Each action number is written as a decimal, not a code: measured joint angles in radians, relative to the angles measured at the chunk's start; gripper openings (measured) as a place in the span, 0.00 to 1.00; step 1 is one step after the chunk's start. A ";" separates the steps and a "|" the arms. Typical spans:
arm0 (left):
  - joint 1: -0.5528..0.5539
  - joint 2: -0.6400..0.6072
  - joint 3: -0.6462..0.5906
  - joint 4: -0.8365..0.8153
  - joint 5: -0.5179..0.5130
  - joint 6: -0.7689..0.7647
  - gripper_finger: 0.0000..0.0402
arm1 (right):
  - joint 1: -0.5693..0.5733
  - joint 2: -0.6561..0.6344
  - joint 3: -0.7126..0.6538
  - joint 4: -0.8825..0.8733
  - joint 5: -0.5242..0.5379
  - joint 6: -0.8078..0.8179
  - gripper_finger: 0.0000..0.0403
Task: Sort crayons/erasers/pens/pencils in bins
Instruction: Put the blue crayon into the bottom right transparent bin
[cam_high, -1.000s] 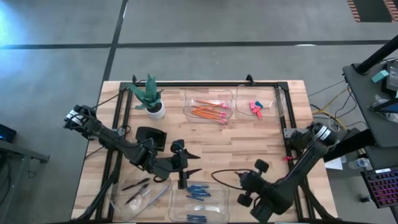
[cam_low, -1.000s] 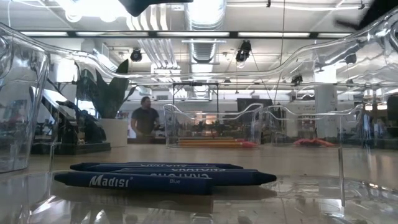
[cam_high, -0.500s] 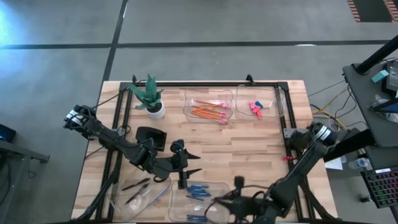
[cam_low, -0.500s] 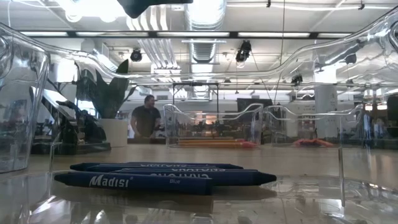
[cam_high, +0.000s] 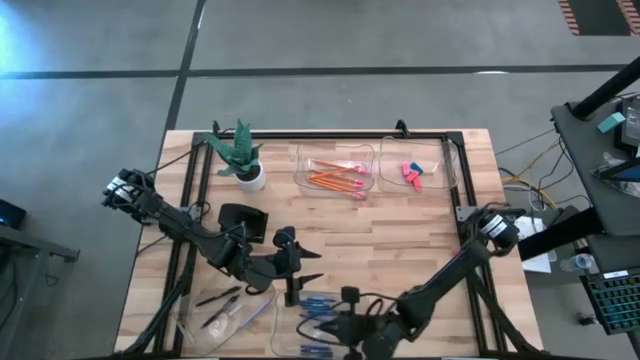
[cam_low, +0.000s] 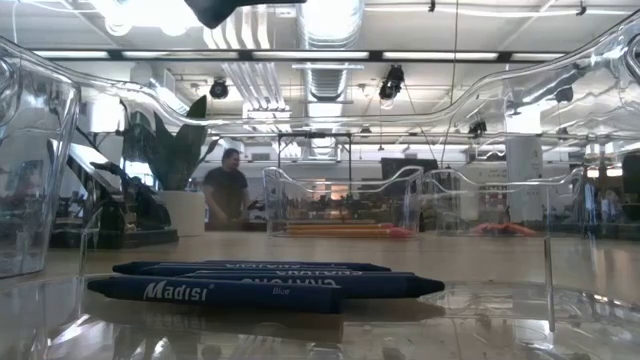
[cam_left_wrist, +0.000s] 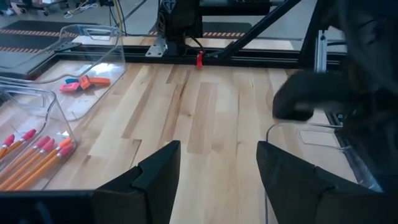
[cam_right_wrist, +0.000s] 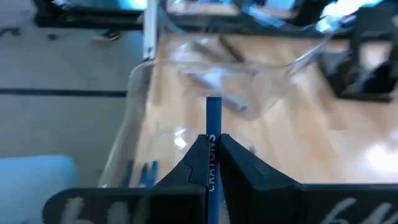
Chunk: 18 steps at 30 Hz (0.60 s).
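The right end effector (cam_right_wrist: 212, 163) is clamped on a dark-blue crayon (cam_right_wrist: 212, 121), which sticks out straight between its fingertips in the right wrist view. In the high view this end effector (cam_high: 345, 318) is over the near edge of the wooden bench (cam_high: 400, 230), above the clear bin (cam_high: 283, 323) that holds the other blue crayons (cam_high: 318, 304); from bench height those crayons (cam_low: 260, 280) lie flat on the bin's floor, side by side. The left end effector (cam_high: 305, 262) hovers near the middle of the bench with its fingers spread apart and nothing between them. Just beside the crayon bin, the near-left bin (cam_high: 193, 317) holds the slim dark pens (cam_high: 222, 306). At the far side, one bin (cam_high: 302, 160) contains the orange pencils (cam_high: 336, 180), and the bin (cam_high: 442, 152) next to it contains the pink and light-blue erasers (cam_high: 411, 173). A potted plant (cam_high: 241, 155) stands at the far left of the bench, and a person (cam_low: 224, 193) is in the room beyond.
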 joint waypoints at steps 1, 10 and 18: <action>0.000 0.000 0.000 0.000 0.000 0.003 0.49 | -0.009 0.002 0.000 0.000 -0.040 0.012 0.03; 0.001 0.000 0.000 -0.002 0.000 0.012 0.49 | -0.076 0.064 0.000 -0.008 -0.222 0.103 0.03; 0.001 0.000 0.000 -0.002 -0.001 0.012 0.49 | -0.104 0.103 0.002 -0.010 -0.284 0.192 0.03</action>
